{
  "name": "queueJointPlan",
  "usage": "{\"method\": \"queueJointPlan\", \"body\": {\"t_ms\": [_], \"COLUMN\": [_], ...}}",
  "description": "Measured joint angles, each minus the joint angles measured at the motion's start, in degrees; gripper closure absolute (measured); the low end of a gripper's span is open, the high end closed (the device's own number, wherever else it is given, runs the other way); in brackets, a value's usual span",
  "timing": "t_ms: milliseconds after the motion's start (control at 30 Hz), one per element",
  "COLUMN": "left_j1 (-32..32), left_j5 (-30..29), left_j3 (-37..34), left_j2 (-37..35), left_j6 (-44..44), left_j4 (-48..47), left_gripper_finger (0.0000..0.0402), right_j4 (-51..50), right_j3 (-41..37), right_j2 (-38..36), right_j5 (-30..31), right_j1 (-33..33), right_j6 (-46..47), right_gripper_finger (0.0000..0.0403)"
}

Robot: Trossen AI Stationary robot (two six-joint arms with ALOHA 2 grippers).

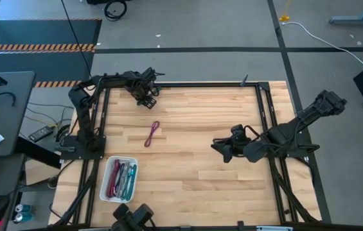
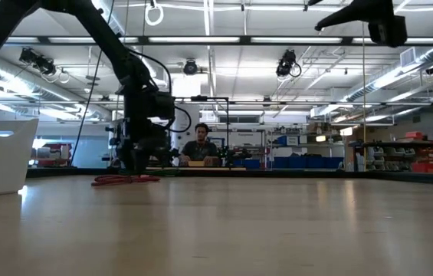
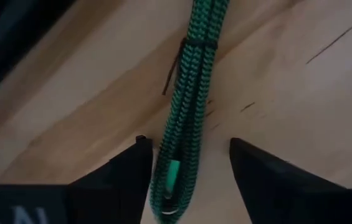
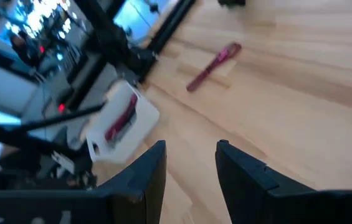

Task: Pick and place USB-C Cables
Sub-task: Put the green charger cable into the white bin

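Note:
A green braided USB-C cable, folded into a slim bundle with a dark tie, lies flat on the wooden table near its far left. My left gripper points down over the bundle's near end, open, one finger on each side; the cable lies close beside one finger. A magenta cable lies on the table in the middle left. My right gripper hangs open and empty above the table's middle right.
A white tray holding several coloured cables stands near the table's front left. A black frame runs round the table. A person sits far behind the table in the low view.

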Motion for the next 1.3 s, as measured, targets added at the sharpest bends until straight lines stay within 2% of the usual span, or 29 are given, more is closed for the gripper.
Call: {"method": "queueJointPlan", "body": {"t_ms": [100, 200, 333, 400, 433, 533, 633, 700, 833, 1000, 1100, 1300], "left_j1": [0.05, 0.22, 0.12, -0.28, -0.82, -3.32, -7.08, -10.97, -21.71, -39.25, -51.31, -74.4], "left_j5": [-0.49, 1.47, 3.98, 4.26, 4.21, 3.43, 2.96, 2.87, 2.99, 2.12, 0.45, 1.27], "left_j3": [0.11, 0.13, 0.2, 0.23, 0.01, -0.38, -0.05, -0.18, 0.0, 0.0, -0.02, -0.06], "left_j2": [0.37, 0.53, 0.57, 0.25, -0.3, -3.59, -10.76, -15.64, -26.77, -36.34, -38.88, -39.27], "left_j6": [1.16, 3.05, 3.15, 2.94, 2.69, 0.34, -5.0, -10.76, -25.77, -51.66, -68.6, -99.78], "left_j4": [0.13, 0.18, -1.32, -4.89, -7.12, -10.45, -12.14, -13.88, -15.72, -19.22, -22.01, -25.05], "left_gripper_finger": [0.0205, 0.0243, 0.0323, 0.037, 0.0381, 0.0381, 0.0382, 0.0382, 0.0382, 0.0376, 0.0381, 0.0376], "right_j4": [1.57, 2.21, 2.4, 2.25, 2.08, 1.89, 1.21, 0.47, -1.65, -2.74, -2.66, -2.56], "right_j3": [0.0, 0.0, 0.0, 0.0, 0.0, 0.0, 0.0, 0.0, 0.0, 0.0, 0.0, 0.0], "right_j2": [0.0, 0.0, 0.01, 0.02, 0.01, 0.02, 0.02, 0.02, -0.04, -0.07, -0.07, -0.07], "right_j5": [1.13, 1.18, 1.14, 1.14, 1.14, 1.13, 0.39, -2.33, -11.59, -18.57, -21.19, -26.85], "right_j1": [-0.96, -1.87, -2.97, -3.61, -4.03, -5.65, -7.98, -10.14, -14.77, -19.4, -21.73, -25.17], "right_j6": [-0.47, -0.99, -2.57, -4.86, -6.3, -11.91, -18.8, -22.52, -29.17, -39.69, -45.98, -54.41], "right_gripper_finger": [0.0259, 0.0259, 0.0259, 0.0259, 0.0259, 0.0259, 0.0259, 0.0259, 0.0259, 0.0259, 0.0259, 0.0259]}}
